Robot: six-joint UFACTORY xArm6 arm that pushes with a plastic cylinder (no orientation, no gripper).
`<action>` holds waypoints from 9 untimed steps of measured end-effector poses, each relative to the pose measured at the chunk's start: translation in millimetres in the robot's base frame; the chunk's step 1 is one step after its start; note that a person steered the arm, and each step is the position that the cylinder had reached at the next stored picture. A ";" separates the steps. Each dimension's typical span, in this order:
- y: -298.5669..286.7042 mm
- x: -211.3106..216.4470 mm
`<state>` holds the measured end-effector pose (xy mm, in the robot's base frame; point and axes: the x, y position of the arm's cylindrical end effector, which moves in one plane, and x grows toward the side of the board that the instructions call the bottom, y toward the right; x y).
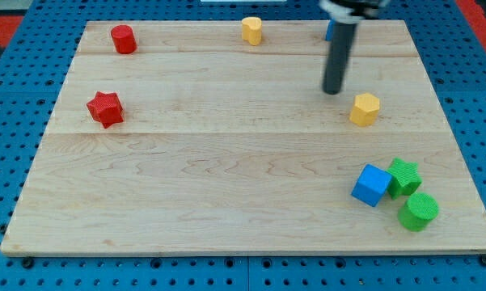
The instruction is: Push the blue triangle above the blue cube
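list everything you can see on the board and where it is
red cylinder: 1, red, top left corner
red star: 1, red, left side, below the cylinder
yellow block: 1, yellow, top edge, near the middle
yellow hexagon: 1, yellow, right side
blue cube: 1, blue, lower right
green star: 1, green, against the cube's right
green cylinder: 1, green, below the green star
blue block: 1, blue, top edge, mostly hidden behind the rod, shape unclear
wooden board: 1, light wood
my tip: 1, dark rod, left of and slightly above the yellow hexagon, touching no block

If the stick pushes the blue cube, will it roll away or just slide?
Probably slide: the blue cube sits flat-faced on the smooth wooden board. It may turn when pushed off-centre. It touches the green star, so that would likely get nudged too.
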<state>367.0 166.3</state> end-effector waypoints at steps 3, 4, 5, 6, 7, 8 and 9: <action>39.4 -13.1; 113.2 -75.0; 142.1 -166.9; 141.6 -175.3; 92.8 -175.7; 54.8 -175.1; 8.3 -175.1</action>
<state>191.9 174.6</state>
